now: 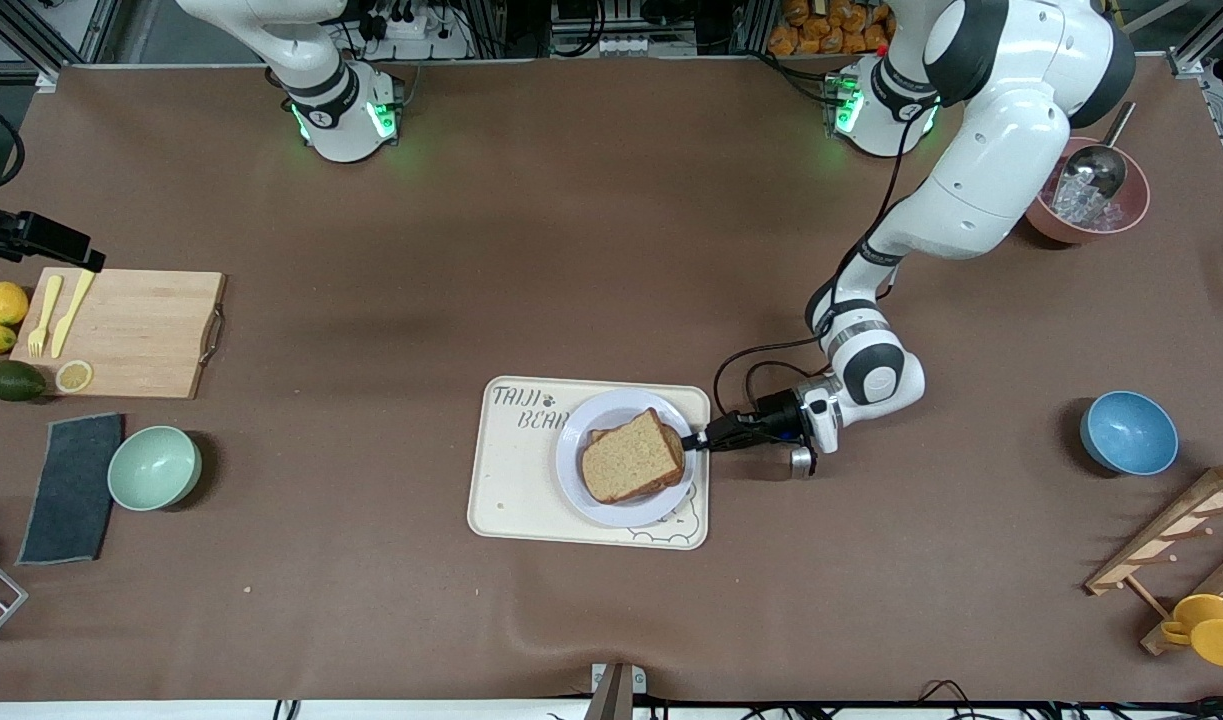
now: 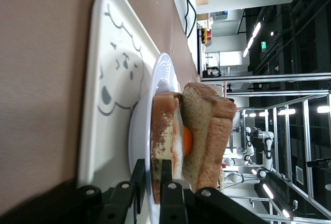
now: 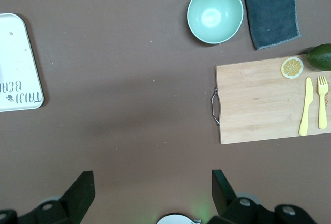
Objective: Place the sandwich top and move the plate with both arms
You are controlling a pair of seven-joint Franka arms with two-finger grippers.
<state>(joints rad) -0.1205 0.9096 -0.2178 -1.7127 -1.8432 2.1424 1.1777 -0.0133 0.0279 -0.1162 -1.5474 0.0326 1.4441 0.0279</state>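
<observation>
The sandwich top (image 1: 631,455) (image 2: 207,131), a plain brown bread slice, lies on a toast slice (image 2: 165,125) with a fried egg's orange yolk (image 2: 187,138) between them. Both rest on the round pale plate (image 1: 581,485) (image 2: 142,131), which sits on the cream bear-printed tray (image 1: 516,490) (image 2: 103,53). My left gripper (image 1: 693,438) (image 2: 152,182) lies low at the plate's edge toward the left arm's end, its fingers part open around the rim, one under it and one on top against the toast. My right gripper (image 3: 152,177) hangs open and empty high over bare table between the tray and a cutting board.
A wooden cutting board (image 1: 121,330) (image 3: 269,100) with a yellow fork and knife, a green bowl (image 1: 154,467) (image 3: 214,13) and a dark cloth (image 1: 71,488) lie toward the right arm's end. A blue bowl (image 1: 1128,432), a pink bowl with a scoop (image 1: 1091,195) and a wooden rack (image 1: 1181,545) stand toward the left arm's end.
</observation>
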